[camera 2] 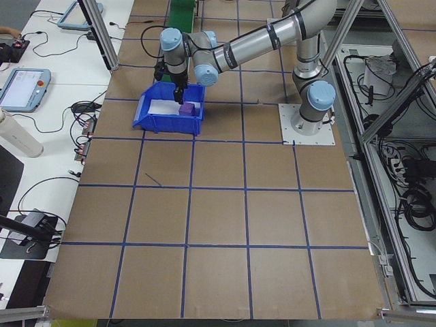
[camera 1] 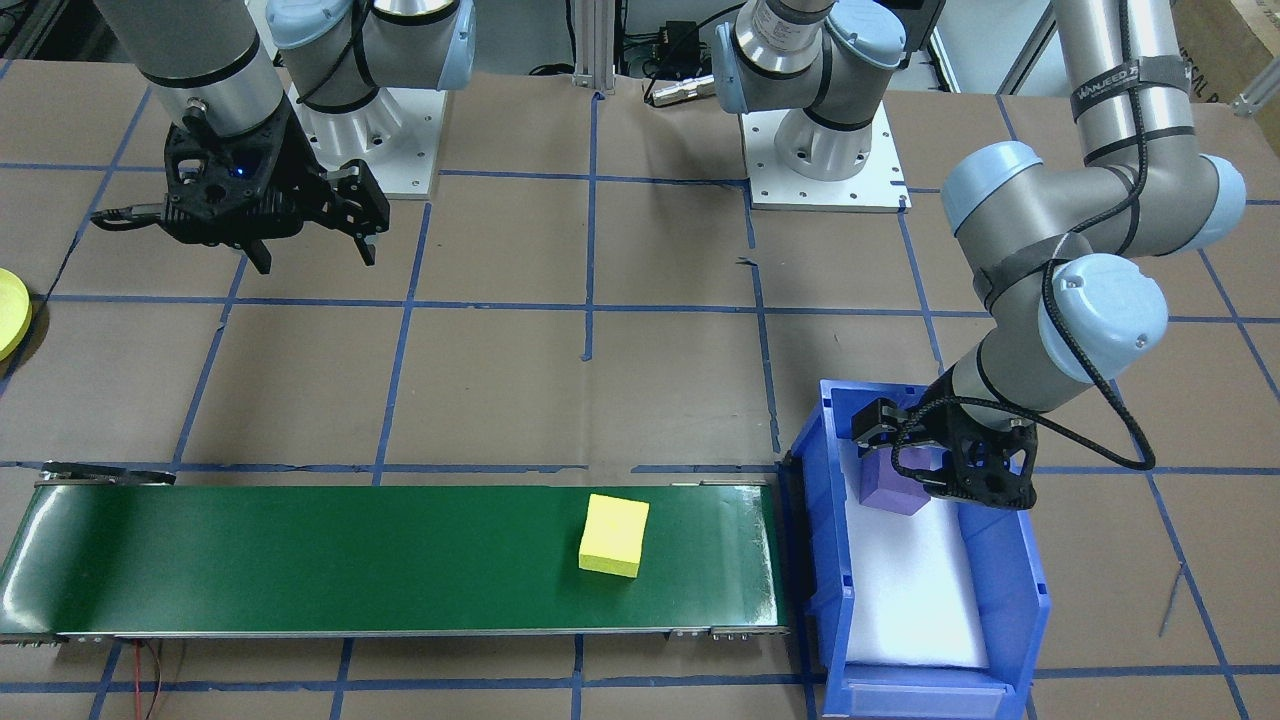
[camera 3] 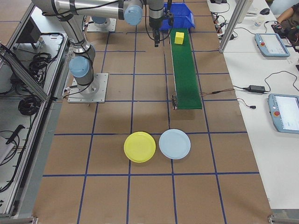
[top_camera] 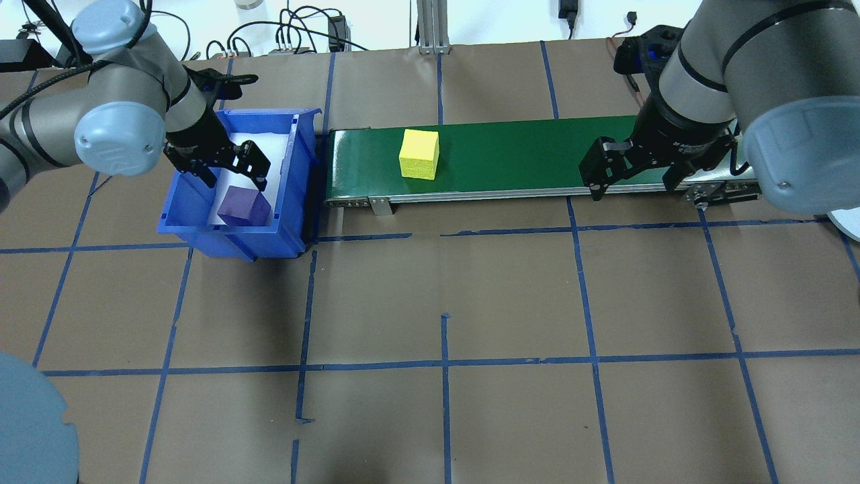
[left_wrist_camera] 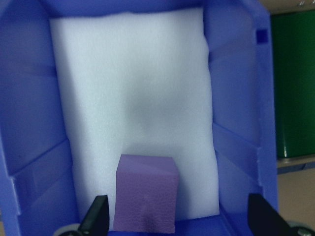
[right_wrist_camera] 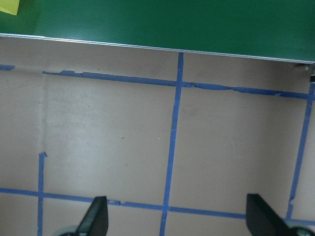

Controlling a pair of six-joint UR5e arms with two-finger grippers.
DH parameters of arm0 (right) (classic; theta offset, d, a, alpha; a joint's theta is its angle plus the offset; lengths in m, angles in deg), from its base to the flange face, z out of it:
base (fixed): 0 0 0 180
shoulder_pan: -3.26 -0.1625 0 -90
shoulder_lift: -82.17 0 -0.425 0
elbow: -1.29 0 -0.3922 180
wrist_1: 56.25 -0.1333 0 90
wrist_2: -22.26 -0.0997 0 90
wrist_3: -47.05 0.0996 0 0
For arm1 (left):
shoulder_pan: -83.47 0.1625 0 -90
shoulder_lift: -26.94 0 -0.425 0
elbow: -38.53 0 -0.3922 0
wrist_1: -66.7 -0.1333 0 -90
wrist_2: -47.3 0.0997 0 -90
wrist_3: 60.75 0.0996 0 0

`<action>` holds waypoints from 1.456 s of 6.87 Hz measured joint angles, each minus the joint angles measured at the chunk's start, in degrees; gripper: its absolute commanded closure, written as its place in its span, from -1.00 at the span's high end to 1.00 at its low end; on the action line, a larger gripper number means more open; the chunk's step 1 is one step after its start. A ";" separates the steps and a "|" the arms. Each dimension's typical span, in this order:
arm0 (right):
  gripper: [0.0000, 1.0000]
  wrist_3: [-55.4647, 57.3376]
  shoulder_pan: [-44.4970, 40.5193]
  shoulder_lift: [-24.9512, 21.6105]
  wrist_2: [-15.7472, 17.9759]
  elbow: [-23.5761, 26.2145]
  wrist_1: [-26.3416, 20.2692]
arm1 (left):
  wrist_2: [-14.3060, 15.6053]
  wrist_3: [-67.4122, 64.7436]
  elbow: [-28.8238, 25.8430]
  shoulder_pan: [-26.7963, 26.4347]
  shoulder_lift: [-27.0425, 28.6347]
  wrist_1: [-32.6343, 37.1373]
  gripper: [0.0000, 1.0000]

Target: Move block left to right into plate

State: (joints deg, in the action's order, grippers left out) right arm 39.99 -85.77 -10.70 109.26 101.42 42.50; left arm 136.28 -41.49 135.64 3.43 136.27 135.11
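Note:
A yellow block (camera 1: 613,535) (top_camera: 419,154) lies on the green conveyor belt (camera 1: 300,560), nearer the bin end. A purple block (camera 1: 893,485) (left_wrist_camera: 145,200) rests on white foam in the blue bin (top_camera: 295,168). My left gripper (camera 1: 925,465) (top_camera: 235,178) (left_wrist_camera: 179,221) hangs open above the bin, over the purple block and holding nothing. My right gripper (camera 1: 315,258) (top_camera: 633,188) (right_wrist_camera: 177,221) is open over bare table beside the belt's middle. The yellow plate (camera 3: 139,146) (camera 1: 10,310) lies on the table past the belt's other end.
A light blue plate (camera 3: 174,143) lies right beside the yellow one. The bin's walls (left_wrist_camera: 29,123) stand below the left fingers. Blue tape lines cross the brown table. Tablets and cables lie on the side benches.

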 measured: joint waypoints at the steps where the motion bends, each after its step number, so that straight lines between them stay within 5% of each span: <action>1: 1.00 0.08 0.11 3.17 -2.49 -0.39 3.09 | 0.69 1.40 0.85 0.03 0.40 -0.46 0.96; 3: 1.00 0.19 0.15 10.29 -6.21 -2.41 10.43 | 1.19 3.15 1.22 0.05 1.17 -2.05 0.96; 6: 1.00 3.03 0.14 18.87 -12.79 -7.09 14.08 | 1.33 4.72 1.47 0.08 2.24 -6.27 0.92; 8: 1.00 4.10 0.10 21.73 -13.68 -7.75 15.94 | 1.37 6.23 2.10 0.13 3.14 -7.40 0.90; 9: 1.00 4.22 0.09 22.49 -13.75 -7.89 16.39 | 1.33 6.43 2.54 0.14 3.85 -7.61 0.82; 10: 1.00 4.38 0.09 22.87 -13.82 -7.99 16.66 | 1.30 6.55 2.83 0.14 4.73 -7.88 0.46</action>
State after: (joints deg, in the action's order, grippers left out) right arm 44.37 -85.68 12.17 95.44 93.43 59.16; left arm 137.58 -34.94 138.47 3.57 141.00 127.23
